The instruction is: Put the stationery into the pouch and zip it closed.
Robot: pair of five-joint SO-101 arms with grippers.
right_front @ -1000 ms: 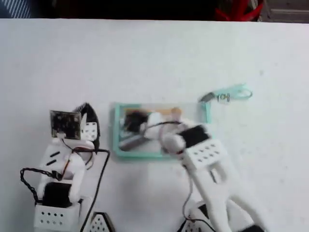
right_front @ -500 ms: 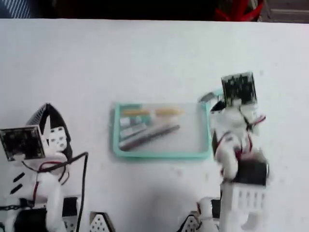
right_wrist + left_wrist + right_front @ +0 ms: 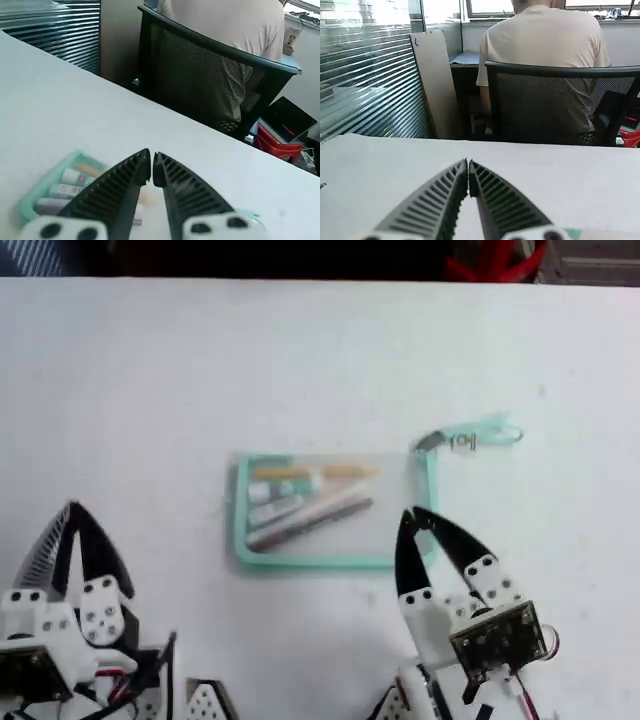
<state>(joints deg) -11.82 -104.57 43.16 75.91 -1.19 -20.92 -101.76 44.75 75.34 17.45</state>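
The clear pouch with a teal border [image 3: 246,540] lies flat at mid-table, and inside it are several pens and markers [image 3: 308,502]. Its zip pull with a teal strap [image 3: 470,437] sticks out at the far right corner. My right gripper [image 3: 411,513] is shut and empty, with its tips just off the pouch's near right corner. In the right wrist view the right gripper [image 3: 151,153] points over the pouch [image 3: 33,204]. My left gripper [image 3: 72,508] is shut and empty at the near left, well apart from the pouch. The left gripper [image 3: 468,162] faces bare table.
The white table [image 3: 300,360] stretches bare behind the pouch to its far edge. Both arm bases sit at the near edge. Beyond the table stand a black mesh chair [image 3: 560,105], window blinds [image 3: 365,85] and a red item [image 3: 490,262].
Both arms have drawn back toward the near edge. The right gripper left the pouch, passed by the zip pull end and came to the pouch's near right corner. The left gripper moved left and back.
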